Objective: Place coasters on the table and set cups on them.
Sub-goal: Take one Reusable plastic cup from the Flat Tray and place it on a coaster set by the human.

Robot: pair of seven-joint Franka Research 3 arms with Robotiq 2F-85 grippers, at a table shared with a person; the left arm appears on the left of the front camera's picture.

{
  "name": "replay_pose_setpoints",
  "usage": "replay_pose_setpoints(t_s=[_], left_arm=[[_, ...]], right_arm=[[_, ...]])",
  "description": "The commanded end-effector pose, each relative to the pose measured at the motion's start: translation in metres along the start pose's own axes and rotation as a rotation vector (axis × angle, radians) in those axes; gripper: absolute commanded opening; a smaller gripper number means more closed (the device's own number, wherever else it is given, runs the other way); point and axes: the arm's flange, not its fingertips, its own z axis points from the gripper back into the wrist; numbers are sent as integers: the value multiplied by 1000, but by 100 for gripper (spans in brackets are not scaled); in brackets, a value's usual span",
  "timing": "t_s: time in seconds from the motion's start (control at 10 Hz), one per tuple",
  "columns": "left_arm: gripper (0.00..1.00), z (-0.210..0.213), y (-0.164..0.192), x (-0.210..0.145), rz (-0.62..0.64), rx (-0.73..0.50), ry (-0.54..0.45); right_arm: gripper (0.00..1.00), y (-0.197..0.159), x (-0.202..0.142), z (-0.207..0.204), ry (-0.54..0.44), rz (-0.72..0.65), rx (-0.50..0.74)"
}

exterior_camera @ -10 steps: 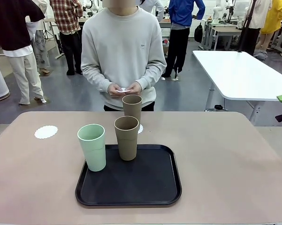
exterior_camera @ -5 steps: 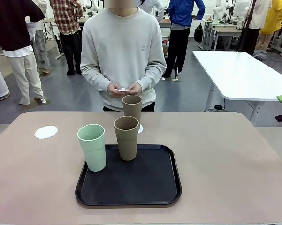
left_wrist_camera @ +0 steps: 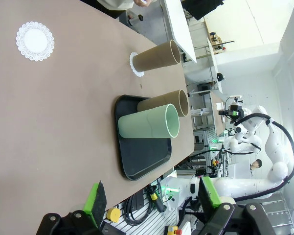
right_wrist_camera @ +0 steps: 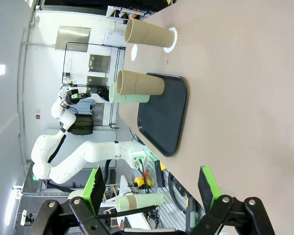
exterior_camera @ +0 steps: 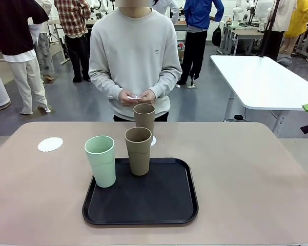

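My left claw (left_wrist_camera: pixel 154 192) and right claw (right_wrist_camera: pixel 151 187) are wide apart, holding nothing. The green cup (exterior_camera: pixel 100 160) and one brown cup (exterior_camera: pixel 138 150) stand on the near tray (exterior_camera: pixel 164 207); a bare coaster (exterior_camera: pixel 50 144) lies far left. Tall cups tip if I bump them.

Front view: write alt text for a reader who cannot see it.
A mint green cup and a brown cup stand on a black tray on a beige table; a second brown cup stands beyond on a white coaster. A bare coaster lies at left, and a person across holds something white.
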Motion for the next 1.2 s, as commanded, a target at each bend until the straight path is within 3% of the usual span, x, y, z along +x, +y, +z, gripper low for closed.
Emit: replay_pose_setpoints(t_s=[0.0, 0.7, 0.9, 1.1], left_arm=[[100, 0, 2, -1, -14, -12, -6], [100, 0, 0, 0, 0, 0, 0], [100, -2, -26, 64, -111, 288, 147], [100, -11, -77, 116, -228, 549, 271]], right_arm=[[100, 0, 1, 1, -10, 9, -2], [100, 0, 1, 1, -10, 9, -2], [100, 0, 1, 1, -10, 9, -2], [100, 0, 1, 1, -10, 9, -2]])
